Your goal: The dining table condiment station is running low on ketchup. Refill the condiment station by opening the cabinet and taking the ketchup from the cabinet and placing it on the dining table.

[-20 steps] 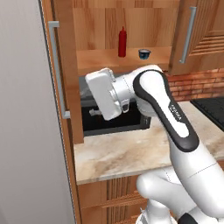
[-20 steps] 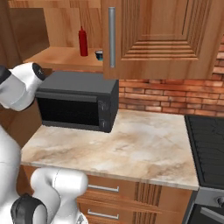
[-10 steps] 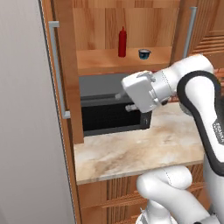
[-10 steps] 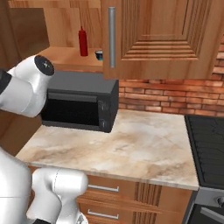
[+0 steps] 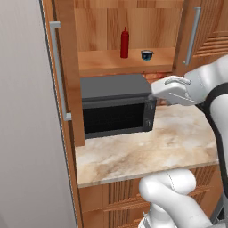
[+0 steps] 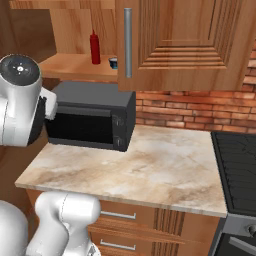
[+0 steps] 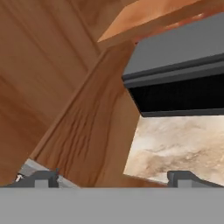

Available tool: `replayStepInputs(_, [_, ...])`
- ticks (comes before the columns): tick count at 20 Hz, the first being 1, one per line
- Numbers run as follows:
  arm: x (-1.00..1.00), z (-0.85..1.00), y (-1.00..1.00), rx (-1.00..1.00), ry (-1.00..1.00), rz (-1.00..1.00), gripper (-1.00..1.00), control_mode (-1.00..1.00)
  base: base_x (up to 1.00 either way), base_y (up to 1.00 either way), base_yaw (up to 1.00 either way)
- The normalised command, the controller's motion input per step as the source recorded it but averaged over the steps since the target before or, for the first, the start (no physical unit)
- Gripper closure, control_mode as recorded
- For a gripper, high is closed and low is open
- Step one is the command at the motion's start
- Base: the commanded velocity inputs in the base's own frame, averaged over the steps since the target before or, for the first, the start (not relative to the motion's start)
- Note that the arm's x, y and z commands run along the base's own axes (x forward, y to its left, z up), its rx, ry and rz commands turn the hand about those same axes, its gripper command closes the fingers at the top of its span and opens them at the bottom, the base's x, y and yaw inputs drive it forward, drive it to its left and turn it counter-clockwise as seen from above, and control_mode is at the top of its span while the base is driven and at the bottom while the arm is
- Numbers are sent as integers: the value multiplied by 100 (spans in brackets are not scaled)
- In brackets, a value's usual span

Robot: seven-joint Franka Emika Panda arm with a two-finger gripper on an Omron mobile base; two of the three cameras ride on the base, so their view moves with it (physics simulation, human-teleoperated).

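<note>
The cabinet (image 5: 107, 66) above the counter stands open, only the left door swung out. On its shelf the slim red ketchup (image 5: 124, 43) stands upright, which the right base view also shows as the ketchup (image 6: 94, 48) on the cabinet (image 6: 70, 64) shelf. My gripper (image 5: 158, 89) hangs below the shelf, at the right end of the microwave top, lower than the bottle and to its right. In the hand view the gripper (image 7: 113, 178) is open with nothing between its fingertips (image 7: 43, 177), facing the open left door's edge. The dining table is out of view.
A small dark blue cup (image 5: 147, 54) sits on the shelf right of the bottle. A black microwave (image 5: 116, 107) stands on the marble counter (image 5: 147, 151) under the cabinet. The open left door (image 5: 67, 80) and closed right door (image 6: 185, 45) flank the opening. A stove (image 6: 237, 170) lies at far right.
My arm has swung right, from in front of the microwave's left half to its right end. The gripper has stayed open. Bottle, cup and doors have not moved.
</note>
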Motion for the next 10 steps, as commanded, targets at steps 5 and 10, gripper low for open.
replayStepInputs(5, [0, 18, -65, -16, -11, -27, -100, -100, 0, 0, 0])
replayStepInputs(10, [0, 22, -36, -11, -8, -21, -100, -100, 0, 0, 0])
